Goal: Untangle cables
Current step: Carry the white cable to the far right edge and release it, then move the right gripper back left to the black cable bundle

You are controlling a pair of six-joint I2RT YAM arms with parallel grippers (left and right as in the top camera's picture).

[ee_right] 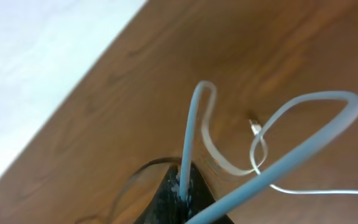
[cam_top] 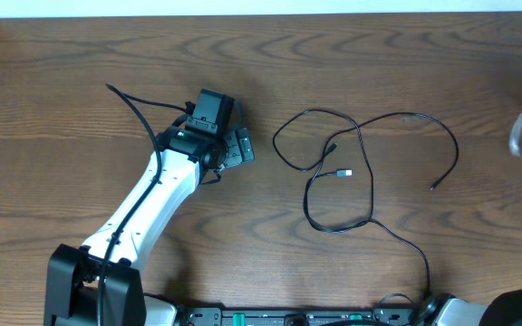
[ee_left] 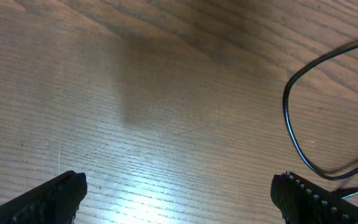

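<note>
The long black cable [cam_top: 371, 190] lies in loose crossing loops on the wooden table [cam_top: 80, 72], right of centre, its small plug ends [cam_top: 343, 172] inside the loops. My left gripper [cam_top: 236, 148] is open and empty, left of the loops; the left wrist view shows its fingers [ee_left: 179, 193] wide apart above bare wood, with a black cable loop [ee_left: 288, 118] at the right. My right gripper [ee_right: 182, 190] is shut on the white cable [ee_right: 189, 130], which loops above the table. A bit of the white cable [cam_top: 516, 136] shows at the overhead's right edge.
The table's far edge [cam_top: 261, 16] runs along the top of the overhead view, and it shows as a pale band in the right wrist view [ee_right: 36, 68]. The left arm's own thick black wire [cam_top: 139, 113] arcs over the table at the left.
</note>
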